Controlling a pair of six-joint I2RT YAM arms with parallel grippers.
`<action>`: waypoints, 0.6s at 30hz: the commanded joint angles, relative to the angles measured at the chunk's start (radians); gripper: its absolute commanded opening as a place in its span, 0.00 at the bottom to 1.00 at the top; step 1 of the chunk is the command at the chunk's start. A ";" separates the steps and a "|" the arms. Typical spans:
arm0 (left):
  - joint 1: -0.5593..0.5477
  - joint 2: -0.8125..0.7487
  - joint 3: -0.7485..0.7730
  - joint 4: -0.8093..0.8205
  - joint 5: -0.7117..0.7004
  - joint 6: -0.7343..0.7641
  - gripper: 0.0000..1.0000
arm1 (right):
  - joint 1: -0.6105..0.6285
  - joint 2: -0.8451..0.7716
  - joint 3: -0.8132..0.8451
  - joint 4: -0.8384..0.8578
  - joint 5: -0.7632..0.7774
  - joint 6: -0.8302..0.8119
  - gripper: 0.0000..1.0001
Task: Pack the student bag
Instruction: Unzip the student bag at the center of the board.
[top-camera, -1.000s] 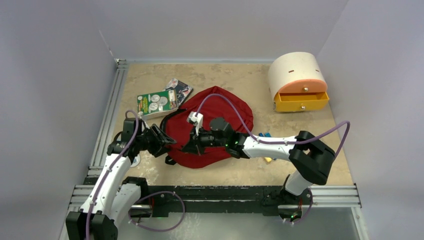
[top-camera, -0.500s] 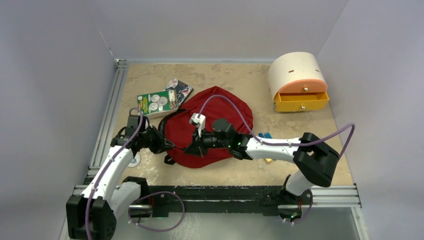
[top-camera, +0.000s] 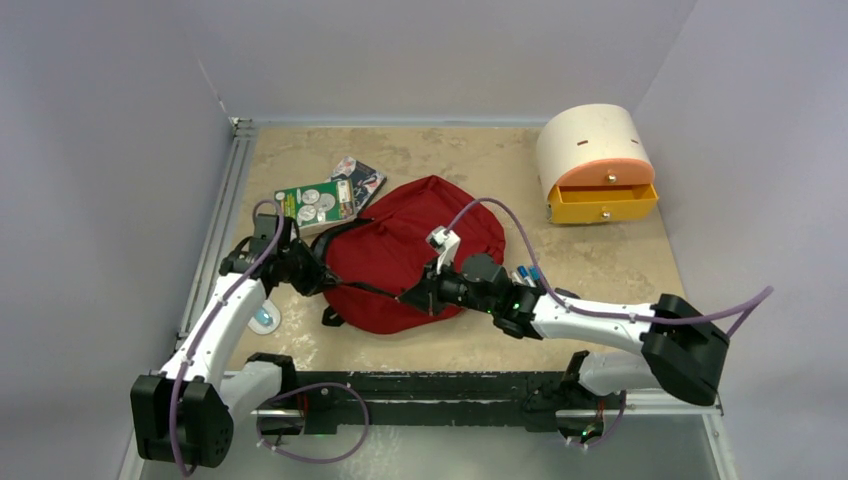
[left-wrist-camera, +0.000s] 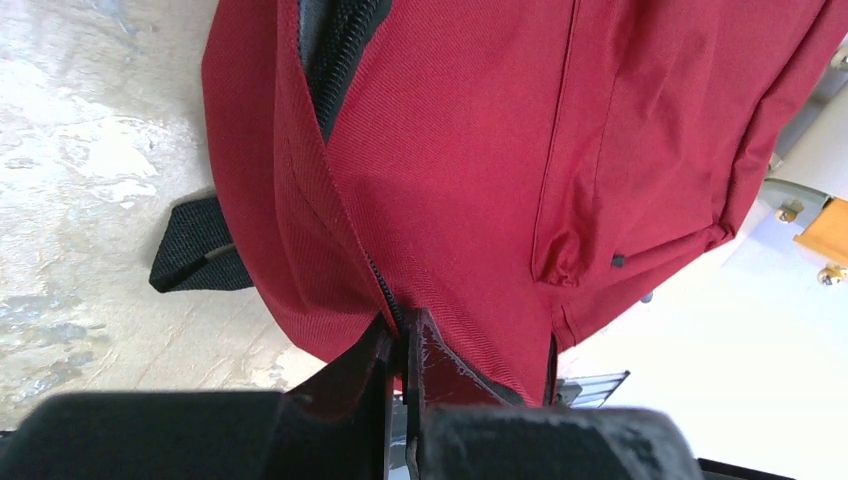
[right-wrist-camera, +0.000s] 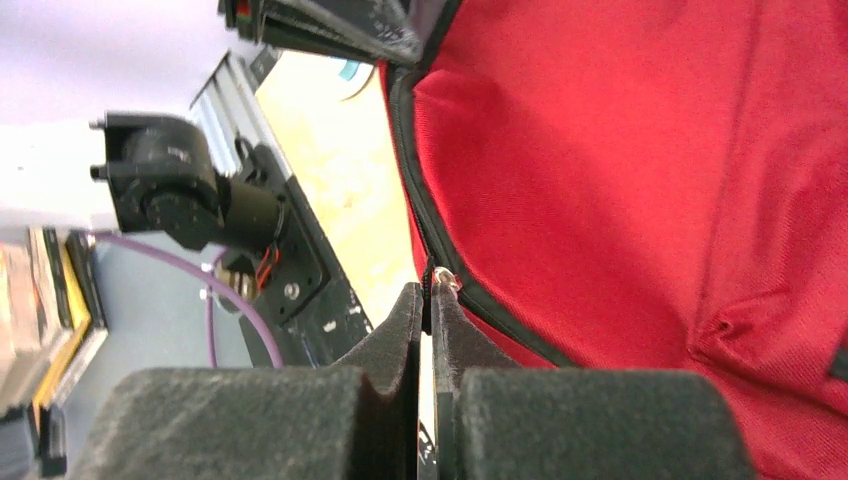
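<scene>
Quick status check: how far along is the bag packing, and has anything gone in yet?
Done: both arms grip the student bag. In hand: the left gripper pinches fabric beside the zipper, the right gripper is shut on the zipper pull; a short stretch gapes, showing grey lining, so unzipping looks underway. Left: the books and pens lie on the table outside the bag; nothing visibly packed.

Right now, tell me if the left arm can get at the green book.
Probably, once free: the green book lies just beyond the left gripper with nothing between, but the gripper is shut on the bag and must let go first.
</scene>
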 joint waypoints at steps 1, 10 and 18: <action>0.012 0.001 0.079 -0.016 -0.119 0.032 0.00 | -0.012 -0.087 -0.014 -0.066 0.189 0.119 0.00; 0.019 -0.004 0.141 -0.104 -0.224 0.033 0.00 | -0.067 -0.108 -0.024 -0.305 0.403 0.297 0.00; 0.023 -0.017 0.236 -0.180 -0.360 0.070 0.00 | -0.142 -0.112 -0.056 -0.379 0.431 0.404 0.00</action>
